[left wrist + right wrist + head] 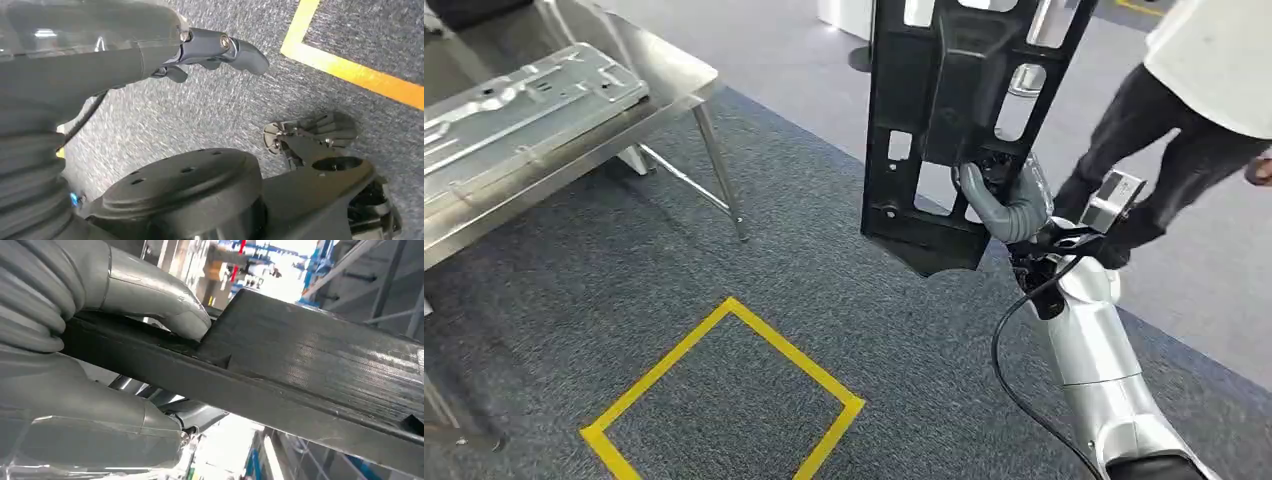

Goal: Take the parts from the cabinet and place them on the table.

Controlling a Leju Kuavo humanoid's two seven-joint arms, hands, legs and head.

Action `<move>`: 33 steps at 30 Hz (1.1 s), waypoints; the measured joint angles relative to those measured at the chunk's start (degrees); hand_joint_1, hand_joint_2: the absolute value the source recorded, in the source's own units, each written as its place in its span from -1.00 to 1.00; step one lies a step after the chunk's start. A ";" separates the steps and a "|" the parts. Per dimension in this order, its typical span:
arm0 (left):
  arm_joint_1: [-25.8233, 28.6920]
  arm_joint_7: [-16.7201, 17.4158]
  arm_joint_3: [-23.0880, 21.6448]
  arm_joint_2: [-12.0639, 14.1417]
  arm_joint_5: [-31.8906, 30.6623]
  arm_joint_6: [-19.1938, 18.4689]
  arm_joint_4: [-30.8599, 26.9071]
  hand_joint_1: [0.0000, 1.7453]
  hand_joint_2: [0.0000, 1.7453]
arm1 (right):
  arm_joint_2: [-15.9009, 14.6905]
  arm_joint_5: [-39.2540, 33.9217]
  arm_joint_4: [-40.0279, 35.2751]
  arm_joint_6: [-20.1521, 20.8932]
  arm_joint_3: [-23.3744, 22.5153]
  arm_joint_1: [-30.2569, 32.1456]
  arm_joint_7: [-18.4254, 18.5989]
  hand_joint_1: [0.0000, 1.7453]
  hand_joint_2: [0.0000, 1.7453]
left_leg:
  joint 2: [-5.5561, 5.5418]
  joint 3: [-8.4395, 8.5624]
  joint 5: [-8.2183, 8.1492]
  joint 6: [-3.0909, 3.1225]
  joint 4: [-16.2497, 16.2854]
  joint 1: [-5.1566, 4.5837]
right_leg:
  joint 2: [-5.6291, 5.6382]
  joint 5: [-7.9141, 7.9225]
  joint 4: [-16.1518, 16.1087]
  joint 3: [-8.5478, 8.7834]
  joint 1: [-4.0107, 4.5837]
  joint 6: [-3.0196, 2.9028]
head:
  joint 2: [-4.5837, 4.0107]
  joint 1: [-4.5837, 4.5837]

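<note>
1. I see the black panel (944, 120) in my right hand (1009, 205) as matt plastic, finely grained in the right wrist view.
2. The table (679, 85) reads as brushed steel with a dull sheen.
3. The pressed sheet part (514, 110) at its near edge is bare, semi-glossy metal.
4. The floor carpet (874, 300) is rough grey cloth; the tape (724, 360) on it is smooth yellow.
5. My left hand (210, 50) shows smooth dark plastic.

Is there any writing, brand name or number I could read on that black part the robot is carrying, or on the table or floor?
None can be read. The black panel in the right hand, the metal sheet on the steel table and the yellow floor tape show no lettering. The background of the right wrist view is too blurred to read.
</note>
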 joint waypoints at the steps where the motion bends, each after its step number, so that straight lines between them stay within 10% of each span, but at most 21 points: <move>1: -0.06 0.00 0.00 -0.04 -0.07 -0.02 -0.02 -1.00 1.00 | 0.13 0.00 0.07 0.00 -0.07 -0.05 0.00 1.00 1.00 | -0.52 -0.39 -0.12 -0.29 0.25 -0.20 | 2.81 -0.91 -1.77 0.82 -0.12 -0.26 | 0.00 0.00; 6: -0.08 0.04 -0.02 0.00 -0.35 -0.24 -0.02 -1.00 1.00 | 0.59 0.00 0.11 0.00 -0.50 0.09 0.07 1.00 1.00 | -2.80 -1.19 0.21 -1.57 0.17 0.23 | 0.95 -0.89 -2.92 0.96 -0.13 -1.19 | 0.00 -0.02; 9: -0.31 0.20 -0.07 0.07 -0.48 -0.35 -0.02 -1.00 1.00 | 0.57 -0.04 0.04 0.00 -0.59 0.24 -0.09 1.00 1.00 | 2.96 -3.80 -3.45 -2.37 6.17 -0.09 | -1.04 -0.95 -3.46 1.66 -0.20 -2.26 | 0.00 -0.02; 12: -1.05 0.15 -0.07 0.18 -0.44 -0.37 -0.02 -1.00 1.00 | 0.35 -0.04 0.04 0.00 -0.79 0.91 -0.07 1.00 1.00 | 3.75 -9.31 -7.61 -2.79 18.11 0.13 | -3.27 -1.21 -3.39 1.85 -0.01 -2.45 | 0.00 -0.02; 15: -0.99 0.24 -0.09 0.17 -0.50 -0.37 -0.02 -1.00 1.00 | 0.35 -0.02 0.04 0.04 -0.79 1.12 -0.04 1.00 1.00 | 4.66 -5.09 -2.12 -2.52 9.94 0.28 | -5.01 -1.60 -3.29 2.28 0.09 -2.29 | 0.00 -0.02; 16: -0.89 0.35 -0.09 0.20 -0.50 -0.35 -0.02 -1.00 1.00 | 0.35 -0.04 0.00 0.02 -0.79 1.12 -0.04 1.00 1.00 | 5.95 -2.21 0.42 -2.13 4.26 0.23 | -5.55 -1.83 -3.25 2.65 0.13 -2.12 | 0.00 -0.02; 17: -0.72 0.35 -0.09 0.20 -0.50 -0.35 -0.02 -1.00 1.00 | 0.35 -0.04 0.00 0.02 -0.79 1.15 -0.04 1.00 1.00 | 9.47 -0.78 -0.11 -1.76 1.35 -0.38 | -6.07 -1.98 -3.39 2.83 0.32 -1.93 | 0.00 -0.02; 18: -0.80 0.35 -0.11 0.20 -0.52 -0.37 -0.02 -1.00 1.00 | 0.35 -0.07 -0.02 0.02 -0.85 1.17 -0.07 1.00 1.00 | 10.15 -0.50 -0.19 -1.35 0.05 -1.09 | -6.65 -2.06 -3.18 2.69 0.73 -1.65 | 0.00 -0.02; 23: -0.50 0.33 -0.09 0.13 -0.46 -0.35 -0.02 -1.00 1.00 | 0.35 0.02 -0.20 0.04 -0.98 1.16 0.11 1.00 1.00 | 7.09 -0.68 0.42 -0.09 -0.51 -0.39 | -8.51 -2.51 -3.33 2.96 0.83 -0.35 | 0.00 -0.02; 25: -0.56 0.37 -0.09 0.02 -0.46 -0.31 -0.02 -1.00 1.00 | 1.09 0.07 -0.26 0.09 -1.05 0.99 0.33 1.00 1.00 | 6.06 -0.70 0.66 0.34 -0.70 -0.25 | -3.62 -5.47 0.94 1.26 0.44 -0.13 | 0.00 -0.02; 28: -0.37 0.39 -0.09 0.02 -0.46 -0.35 -0.02 -1.00 1.00 | 2.16 0.17 -0.20 0.02 -1.24 1.46 0.52 1.00 1.00 | 3.98 -0.76 0.69 0.55 -0.62 -0.26 | -2.17 -10.19 13.72 -5.25 0.45 0.17 | 0.00 -0.02; 30: -0.03 0.40 -0.09 0.02 -0.48 -0.44 -0.02 -1.00 1.00 | 2.69 0.46 -0.13 0.04 -1.31 1.66 0.70 1.00 1.00 | 2.48 -0.74 0.68 0.53 -0.39 -0.22 | -2.13 -7.48 12.23 -5.17 0.36 0.21 | 0.00 -0.02; 33: -0.06 0.35 -0.13 -0.22 -0.55 -0.50 -0.02 -1.00 1.00 | 2.93 0.74 -0.13 0.04 -1.53 1.32 0.96 1.00 1.00 | 0.37 -0.84 0.30 -0.04 0.33 -0.15 | 0.62 -0.70 -1.50 0.68 -0.21 -0.05 | -0.02 -0.02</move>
